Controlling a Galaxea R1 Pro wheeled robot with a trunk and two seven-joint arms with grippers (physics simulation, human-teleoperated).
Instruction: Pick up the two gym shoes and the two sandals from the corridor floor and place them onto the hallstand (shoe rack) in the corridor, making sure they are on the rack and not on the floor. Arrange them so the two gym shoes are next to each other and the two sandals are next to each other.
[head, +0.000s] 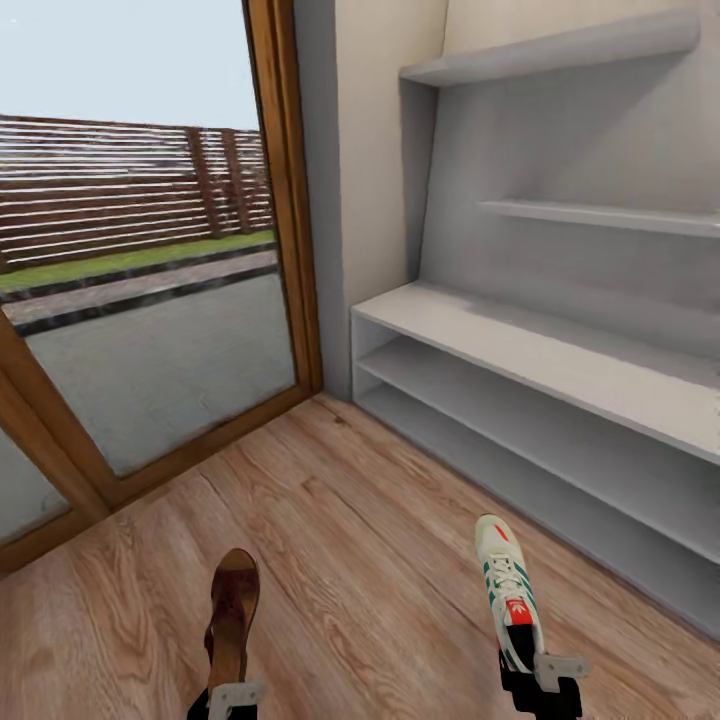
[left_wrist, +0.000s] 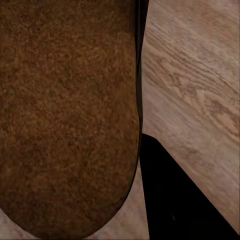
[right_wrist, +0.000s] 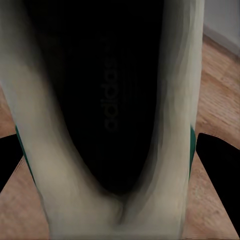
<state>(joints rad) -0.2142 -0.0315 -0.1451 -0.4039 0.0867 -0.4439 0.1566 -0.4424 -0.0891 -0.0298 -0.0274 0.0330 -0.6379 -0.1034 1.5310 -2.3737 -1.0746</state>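
Our left pincer (head: 232, 697) grips a suede-brown sandal (head: 232, 610); our right pincer (head: 541, 678) clamps the white, green-striped sneaker (head: 507, 587) above grainy floor (head: 360, 560).

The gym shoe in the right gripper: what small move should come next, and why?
Probably carry it forward and right toward the hallstand. The right gripper holds the gym shoe above the corridor floor, the left gripper holds a sandal, and the visible shelves look bare.
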